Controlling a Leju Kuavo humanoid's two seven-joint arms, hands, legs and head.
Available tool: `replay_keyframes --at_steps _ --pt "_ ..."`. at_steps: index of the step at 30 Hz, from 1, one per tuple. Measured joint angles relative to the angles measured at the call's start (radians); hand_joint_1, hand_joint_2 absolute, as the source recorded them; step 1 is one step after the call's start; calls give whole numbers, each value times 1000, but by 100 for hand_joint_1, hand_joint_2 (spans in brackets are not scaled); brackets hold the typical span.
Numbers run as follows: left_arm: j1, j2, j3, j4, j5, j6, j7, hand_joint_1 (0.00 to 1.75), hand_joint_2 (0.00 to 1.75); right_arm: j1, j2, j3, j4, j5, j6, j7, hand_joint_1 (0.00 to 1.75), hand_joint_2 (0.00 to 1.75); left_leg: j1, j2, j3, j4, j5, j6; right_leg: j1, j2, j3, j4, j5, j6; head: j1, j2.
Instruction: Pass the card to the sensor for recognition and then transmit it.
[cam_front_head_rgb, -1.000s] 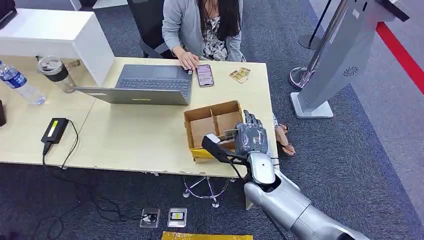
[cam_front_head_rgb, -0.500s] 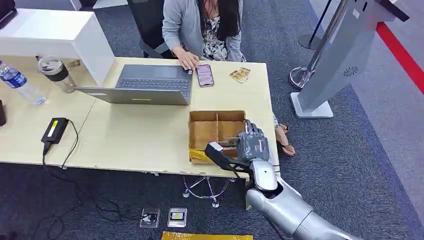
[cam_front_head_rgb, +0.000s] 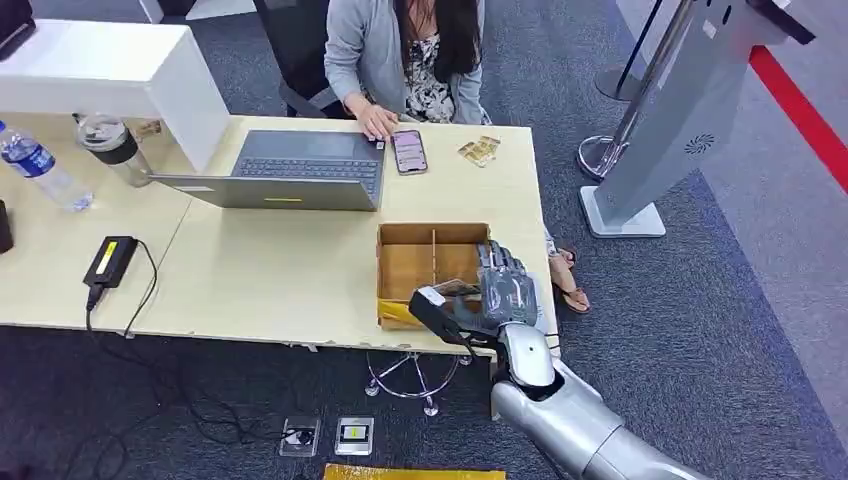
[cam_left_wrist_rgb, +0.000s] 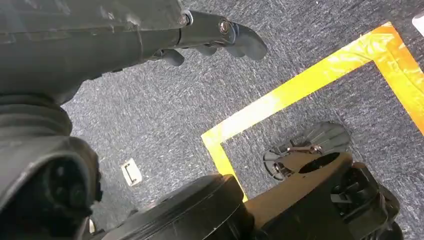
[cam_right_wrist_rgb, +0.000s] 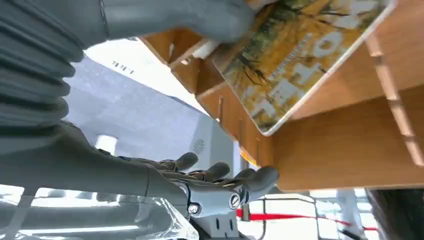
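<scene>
A card (cam_right_wrist_rgb: 300, 60) with a yellow autumn picture leans tilted inside the brown cardboard box (cam_front_head_rgb: 400, 265) at the table's near right corner. My right hand (cam_front_head_rgb: 505, 292) hangs over the box's right compartment. Its thumb (cam_right_wrist_rgb: 200, 20) lies on the card's edge. The other fingers (cam_right_wrist_rgb: 225, 180) stretch out straight, apart from the card. A grey slanted kiosk (cam_front_head_rgb: 690, 110) stands on the floor to the right of the table. My left hand (cam_left_wrist_rgb: 210, 37) hangs above the carpet with loosely bent fingers and holds nothing.
A person sits at the far side with a hand by a phone (cam_front_head_rgb: 409, 151) and a laptop (cam_front_head_rgb: 300, 165). Several gold cards (cam_front_head_rgb: 480, 150) lie near the far right corner. A bottle (cam_front_head_rgb: 40, 170), a cup (cam_front_head_rgb: 110, 145) and a charger (cam_front_head_rgb: 110, 260) are at the left.
The box has turned from skewed to square with the table edge. My right hand has drawn back a little toward the near edge, still over the box.
</scene>
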Motion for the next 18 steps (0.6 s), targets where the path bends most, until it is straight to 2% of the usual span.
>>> replay_keyframes --at_steps 18 --pt "6 0 0 0 -4 -1 -2 0 0 9 0 2 -30 19 40 32 0 175 0 0 -1 0 0 0 0 0 0 0 0 0 0 0"
